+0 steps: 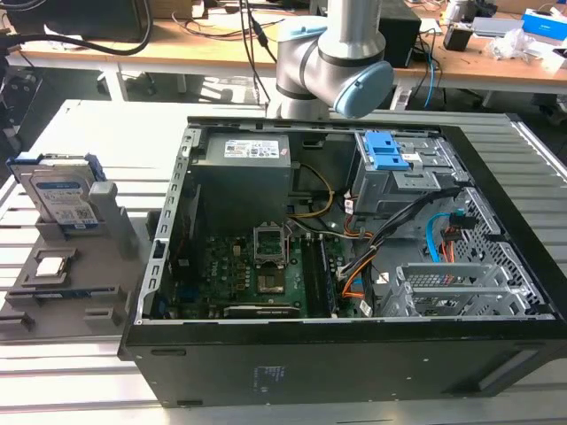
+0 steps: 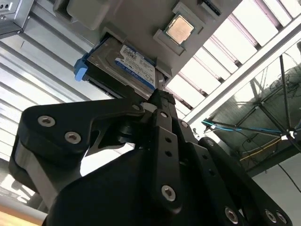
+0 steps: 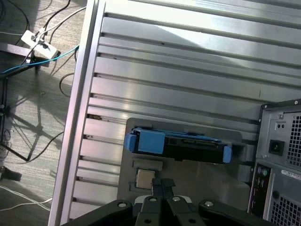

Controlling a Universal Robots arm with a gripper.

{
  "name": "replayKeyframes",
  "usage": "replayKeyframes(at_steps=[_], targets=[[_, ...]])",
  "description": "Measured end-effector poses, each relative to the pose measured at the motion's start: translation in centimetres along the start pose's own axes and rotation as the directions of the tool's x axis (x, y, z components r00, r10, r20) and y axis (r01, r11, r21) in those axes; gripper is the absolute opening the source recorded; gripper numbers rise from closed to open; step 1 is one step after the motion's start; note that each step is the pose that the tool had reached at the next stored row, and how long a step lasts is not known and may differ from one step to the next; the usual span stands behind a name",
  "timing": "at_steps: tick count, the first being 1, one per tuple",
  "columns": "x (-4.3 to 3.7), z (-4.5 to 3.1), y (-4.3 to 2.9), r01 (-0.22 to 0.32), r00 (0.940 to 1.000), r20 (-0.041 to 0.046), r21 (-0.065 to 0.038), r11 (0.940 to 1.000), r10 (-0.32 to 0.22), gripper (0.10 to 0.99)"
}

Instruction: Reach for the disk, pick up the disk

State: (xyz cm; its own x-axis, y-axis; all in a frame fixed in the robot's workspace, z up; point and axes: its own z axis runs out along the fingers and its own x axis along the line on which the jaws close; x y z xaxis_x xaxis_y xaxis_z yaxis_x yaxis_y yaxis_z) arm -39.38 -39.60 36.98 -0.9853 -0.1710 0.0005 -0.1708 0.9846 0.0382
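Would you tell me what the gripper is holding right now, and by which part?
Nothing is held: the gripper is shut on nothing, and the disk stands in its grey holder, apart from it.

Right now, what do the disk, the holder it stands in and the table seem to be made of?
The disk: bare silver metal casing with a dull sheen, a paper-like white and blue label, and a blue bracket that looks like moulded plastic. The holder: uniform matte grey, probably plastic. The table: likely brushed aluminium, judging by its pale, reflective slotted profiles.
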Motion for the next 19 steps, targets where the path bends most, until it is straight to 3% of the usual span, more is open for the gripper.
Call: replayKeyframes(at_steps=[11, 19], targets=[[0.0, 0.0, 0.0, 0.092, 0.9958, -0.0035, 0.0, 0.9958, -0.092, 0.106], [0.0, 0.0, 0.0, 0.195, 0.9809, -0.0075, -0.001, 0.9809, -0.195, 0.106]])
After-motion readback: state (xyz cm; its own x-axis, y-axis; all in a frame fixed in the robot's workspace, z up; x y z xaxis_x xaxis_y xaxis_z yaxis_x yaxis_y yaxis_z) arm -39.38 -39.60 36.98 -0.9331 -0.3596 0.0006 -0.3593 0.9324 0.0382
